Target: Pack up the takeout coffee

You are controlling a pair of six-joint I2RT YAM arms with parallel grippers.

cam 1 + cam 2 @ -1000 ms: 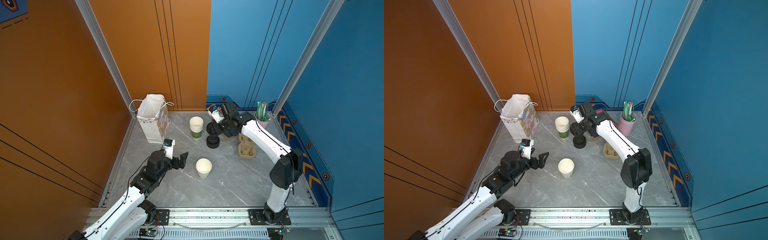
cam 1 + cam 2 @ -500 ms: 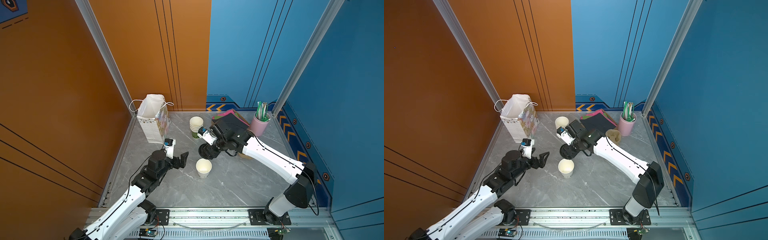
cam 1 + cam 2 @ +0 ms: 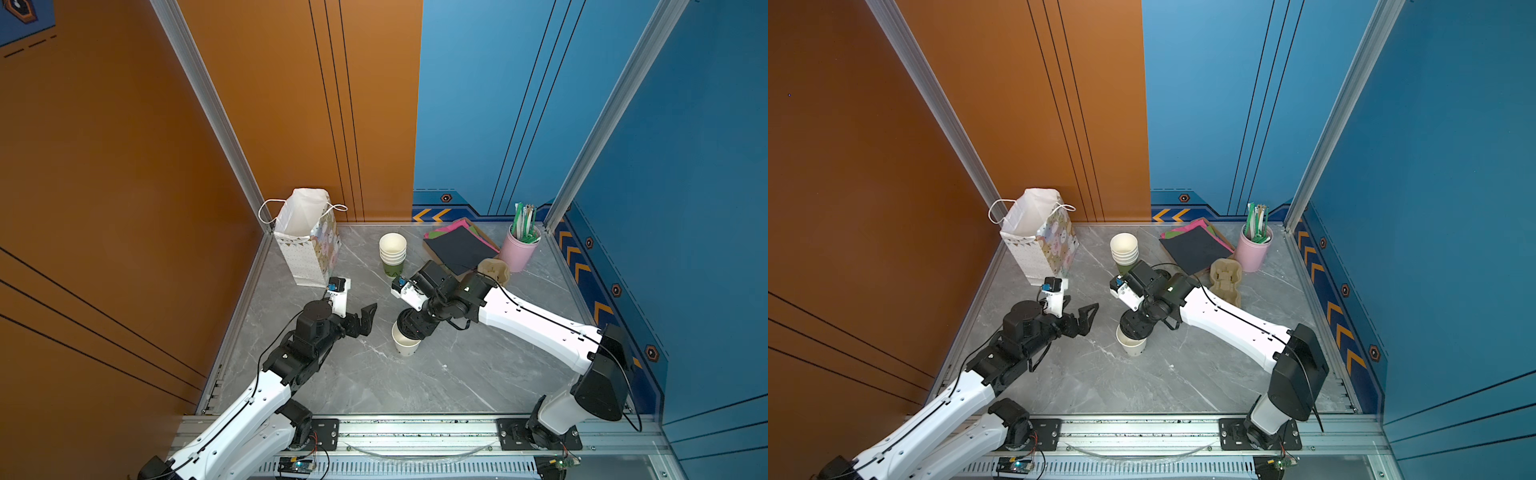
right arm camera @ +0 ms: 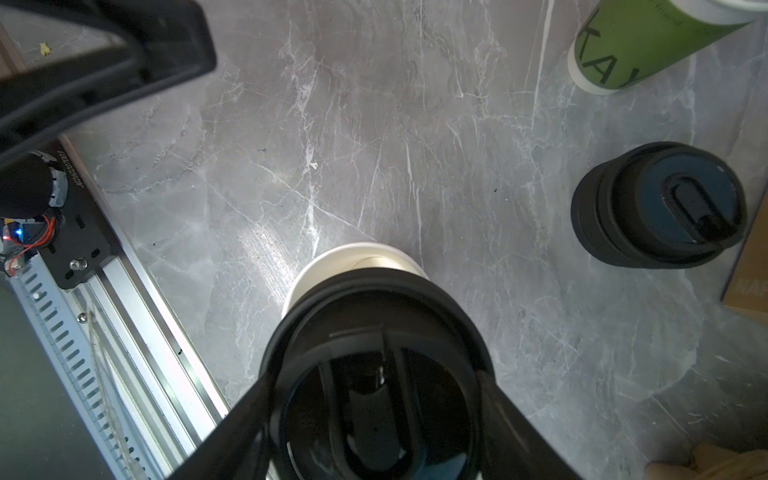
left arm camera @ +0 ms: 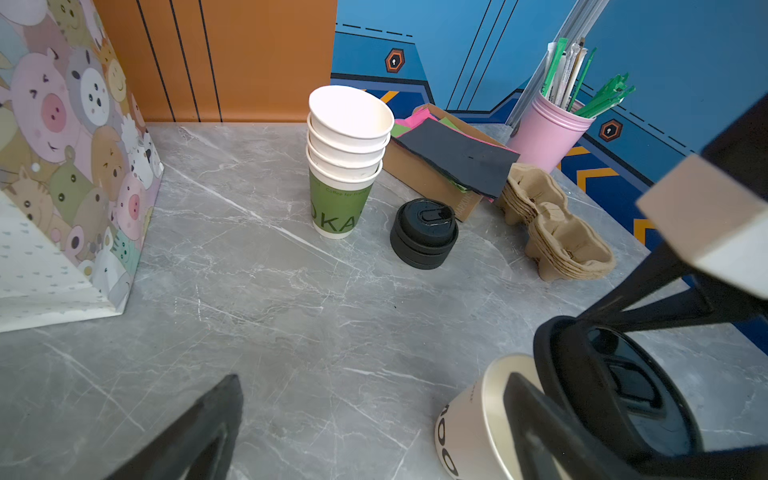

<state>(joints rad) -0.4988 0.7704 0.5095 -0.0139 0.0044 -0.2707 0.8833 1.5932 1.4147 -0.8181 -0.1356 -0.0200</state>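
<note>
The takeout coffee's white paper cup stands lidless mid-table. My right gripper is shut on a black sip lid, held tilted just over the cup's rim. I cannot tell whether lid and rim touch. My left gripper stands open just left of the cup, nothing between its fingers; one finger lies in front of the cup's side.
A patterned gift bag stands open at the back left. Behind the cup are a cup stack with a green one lowest, a pile of black lids, napkins on a box, cardboard carriers and a pink straw holder.
My right arm has swung from the lid pile at the back to over the white cup, carrying a black lid. The left arm has not moved.
</note>
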